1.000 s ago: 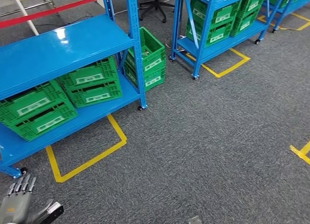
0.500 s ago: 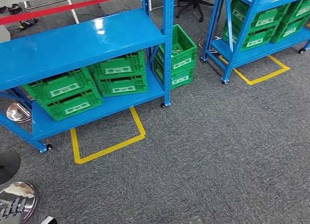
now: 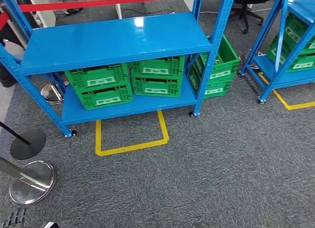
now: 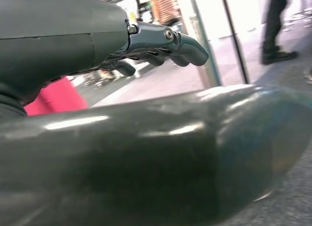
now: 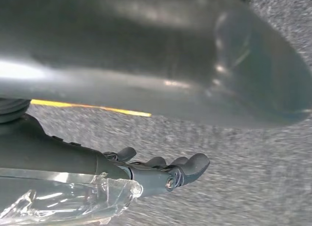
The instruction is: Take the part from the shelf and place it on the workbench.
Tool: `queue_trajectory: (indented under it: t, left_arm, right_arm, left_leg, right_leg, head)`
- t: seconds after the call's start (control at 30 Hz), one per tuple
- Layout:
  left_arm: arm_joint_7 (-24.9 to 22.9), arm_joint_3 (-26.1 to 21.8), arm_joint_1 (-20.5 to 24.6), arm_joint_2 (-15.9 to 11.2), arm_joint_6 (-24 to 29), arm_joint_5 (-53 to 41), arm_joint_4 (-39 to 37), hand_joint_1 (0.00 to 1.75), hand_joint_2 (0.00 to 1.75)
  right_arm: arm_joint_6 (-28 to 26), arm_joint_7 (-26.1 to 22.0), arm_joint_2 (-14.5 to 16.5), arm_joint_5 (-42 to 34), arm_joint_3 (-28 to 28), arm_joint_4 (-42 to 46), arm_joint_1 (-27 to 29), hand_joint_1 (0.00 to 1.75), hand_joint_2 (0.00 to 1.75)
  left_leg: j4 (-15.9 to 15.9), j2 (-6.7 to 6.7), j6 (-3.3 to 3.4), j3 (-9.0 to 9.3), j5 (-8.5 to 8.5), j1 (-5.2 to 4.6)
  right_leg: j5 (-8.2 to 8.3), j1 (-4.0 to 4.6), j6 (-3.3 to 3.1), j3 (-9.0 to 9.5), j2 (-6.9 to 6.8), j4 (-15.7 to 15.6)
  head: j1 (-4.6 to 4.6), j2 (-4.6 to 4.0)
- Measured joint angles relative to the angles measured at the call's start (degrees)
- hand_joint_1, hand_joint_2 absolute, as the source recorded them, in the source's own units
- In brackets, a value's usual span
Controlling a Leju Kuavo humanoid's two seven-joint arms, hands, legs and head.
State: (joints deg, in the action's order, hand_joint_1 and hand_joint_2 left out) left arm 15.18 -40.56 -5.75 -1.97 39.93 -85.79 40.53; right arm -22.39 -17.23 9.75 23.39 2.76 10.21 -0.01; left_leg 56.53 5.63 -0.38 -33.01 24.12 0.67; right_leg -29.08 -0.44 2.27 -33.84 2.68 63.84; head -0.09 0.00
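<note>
Both arms hang by the robot's sides: left robot hand (image 4: 162, 45) and right robot hand (image 5: 165, 170) loosely spread, holding nothing. Shelf (image 3: 111, 41) stands well ahead, its crates (image 3: 98, 85) likely holding the part, unseen. Best to square up close before reaching.

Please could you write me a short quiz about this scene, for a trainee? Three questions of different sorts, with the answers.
1. True or false: the upper board of the blue shelf has nothing on it.
2. How many green crates stand on the lower board of this shelf? A two, B four, C six.
3. Fill in the missing word: the barrier belt behind the shelf is ____ in colour.

Key: 1 true; 2 B, in two stacks of two; 3 red.
</note>
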Motion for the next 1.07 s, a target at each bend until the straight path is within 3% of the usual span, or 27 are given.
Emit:
queue_trajectory:
  t: [0.07,0.1,0.13,0.17,0.23,0.3,0.37,0.4,0.47,0.53,0.6,0.67,0.73,0.8,0.87,0.9,0.93,1.0,1.07]
  left_arm:
    - [0.20,-0.36,0.08,0.08,0.02,-0.04,-0.14,0.00,0.00]
    - [0.34,-0.74,0.10,0.12,0.03,-0.07,-0.34,0.00,0.00]
    - [0.49,-1.22,0.08,0.18,0.04,-0.10,-0.62,0.00,0.00]
    - [0.64,-1.77,0.03,0.29,0.05,-0.11,-0.96,0.00,0.00]
    - [1.04,-2.87,0.20,0.55,0.07,-0.16,-1.70,0.00,0.00]
    - [1.34,-3.96,0.81,0.98,0.09,-0.28,-2.64,0.00,0.00]
    - [1.41,-5.21,1.18,1.53,0.09,-0.44,-3.91,0.00,0.00]
    - [1.40,-5.89,1.16,1.77,0.08,-0.49,-4.64,0.00,0.00]
    - [1.36,-7.12,1.10,2.11,0.08,-0.51,-6.08,0.00,0.00]
    - [1.61,-8.27,1.69,2.28,0.09,-0.38,-7.87,0.00,0.00]
    - [2.66,-9.77,2.55,2.42,0.05,-0.01,-10.45,0.00,0.00]
    - [3.61,-11.57,2.87,2.60,-0.03,0.27,-13.20,0.00,0.00]
    - [3.56,-13.05,3.17,2.75,-0.10,0.27,-15.40,0.00,0.00]
    - [3.18,-14.06,3.93,2.86,-0.13,0.20,-17.12,0.00,0.00]
    - [2.99,-14.86,4.59,2.93,-0.13,0.18,-18.46,0.00,0.00]
    - [2.96,-15.22,4.71,2.96,-0.13,0.19,-18.96,0.00,0.00]
    - [2.97,-15.54,4.77,2.97,-0.16,0.20,-19.36,0.00,0.00]
    - [3.13,-16.18,4.82,2.97,-0.42,0.31,-19.95,0.00,0.00]
    - [3.38,-16.70,4.91,2.92,-1.07,0.60,-20.24,0.00,0.00]
  right_arm:
    - [-0.01,-0.01,0.00,0.00,0.03,-0.03,-0.13,0.00,0.00]
    - [-0.04,0.00,0.00,-0.01,0.08,-0.04,-0.19,0.00,0.00]
    - [-0.08,0.00,0.01,-0.01,0.15,-0.04,-0.25,0.00,0.00]
    - [-0.13,0.01,0.02,-0.01,0.22,-0.03,-0.28,0.00,0.00]
    - [-0.22,-0.01,0.05,-0.01,0.34,-0.03,-0.25,0.00,0.00]
    - [-0.30,-0.01,0.05,-0.03,0.42,-0.03,-0.06,0.00,0.00]
    - [-0.34,0.01,0.03,-0.06,0.51,-0.04,0.12,0.00,0.00]
    - [-0.36,0.02,0.03,-0.06,0.55,-0.04,0.13,0.00,0.00]
    - [-0.37,0.03,0.04,-0.06,0.61,-0.03,0.09,0.00,0.00]
    - [-0.39,0.00,0.04,-0.09,0.70,-0.03,0.10,0.00,0.00]
    - [-0.09,-0.14,0.04,-0.47,0.88,-0.04,0.05,0.00,0.00]
    - [0.34,-0.16,0.04,-0.92,1.18,-0.03,-0.21,0.00,0.00]
    - [0.43,0.16,0.04,-1.03,1.47,-0.02,-0.39,0.00,0.00]
    - [0.39,0.62,0.04,-1.14,1.75,-0.02,-0.33,0.00,0.00]
    - [0.34,0.97,0.03,-1.26,2.08,-0.04,-0.16,0.00,0.00]
    - [0.31,1.08,0.02,-1.30,2.19,-0.04,-0.08,0.00,0.00]
    - [0.27,1.15,0.02,-1.32,2.26,-0.05,-0.02,0.00,0.00]
    - [0.07,1.42,0.03,-1.36,2.32,-0.05,-0.03,0.00,0.87]
    - [-0.20,1.79,0.04,-1.38,2.36,-0.06,-0.13,0.00,1.75]
  left_leg:
    - [0.11,1.39,-0.71,-0.26,-0.05,0.04]
    - [0.02,2.03,-1.12,-0.46,-0.20,0.10]
    - [-0.16,2.64,-1.47,-0.59,-0.41,0.24]
    - [-0.17,2.39,-1.78,-0.69,-0.46,0.30]
    - [2.39,-0.58,-2.28,-2.01,1.17,0.10]
    - [9.46,-4.08,-2.66,-5.55,4.82,-0.05]
    - [15.60,-4.95,-2.83,-8.64,6.85,0.01]
    - [16.00,-5.05,-2.81,-8.81,6.36,0.02]
    - [10.51,-6.00,-2.54,-5.77,2.96,-0.08]
    - [3.21,-8.74,-2.01,-1.76,0.36,-0.48]
    - [0.42,-9.89,-1.30,-0.32,0.11,-0.83]
    - [0.16,-8.70,-0.60,-0.22,0.14,-0.74]
    - [-0.13,-7.92,0.02,-0.02,0.04,-0.45]
    - [-0.20,-7.21,0.50,0.01,0.04,-0.31]
    - [-0.18,-6.34,0.73,0.07,0.13,-0.35]
    - [-0.16,-5.95,0.76,0.16,0.19,-0.37]
    - [-0.14,-5.62,0.73,0.31,0.27,-0.37]
    - [-0.06,-5.11,0.42,0.64,0.48,-0.32]
    - [0.16,-4.79,0.01,0.75,0.71,-0.42]
  right_leg:
    - [1.29,-0.26,-0.23,2.01,2.14,-4.40]
    - [1.13,-0.21,-0.48,2.26,2.27,-4.74]
    - [1.28,-0.16,-0.87,2.41,1.55,-4.77]
    - [1.42,-0.16,-1.25,2.58,0.90,-4.86]
    - [1.66,-0.27,-1.95,2.70,-0.62,-5.13]
    - [1.57,-0.10,-2.37,2.72,-2.41,-5.19]
    - [1.40,0.05,-2.54,2.72,-4.22,-5.19]
    - [1.31,0.09,-2.55,2.77,-5.00,-5.19]
    - [1.05,0.12,-2.36,3.06,-6.42,-5.19]
    - [0.58,0.43,-1.82,3.29,-7.74,-5.15]
    - [0.12,0.78,-1.17,3.46,-8.85,-5.27]
    - [-0.17,0.79,-0.57,3.97,-9.46,-5.54]
    - [-1.65,0.64,0.04,3.54,-7.40,-3.69]
    - [-5.11,0.48,0.43,0.45,-4.19,2.80]
    - [-7.45,0.44,0.53,-3.29,-3.01,9.54]
    - [-7.01,0.44,0.52,-4.10,-2.87,10.44]
    - [-5.45,0.42,0.48,-3.82,-2.84,9.05]
    - [-0.99,0.32,0.38,-0.87,-2.78,1.65]
    - [1.33,0.23,0.14,1.40,-2.61,-3.64]
  head:
    - [-0.03,0.00]
    - [-0.05,0.00]
    - [-0.07,0.00]
    - [-0.07,0.00]
    - [-0.43,0.00]
    - [-0.79,0.00]
    - [-0.83,0.00]
    - [-0.84,0.00]
    - [-0.85,0.00]
    - [-0.89,0.00]
    - [-0.77,0.00]
    - [-0.62,0.00]
    - [-0.41,0.00]
    - [-0.04,0.00]
    - [0.14,0.00]
    - [0.17,0.00]
    - [0.18,0.00]
    - [0.20,0.00]
    - [0.19,0.00]
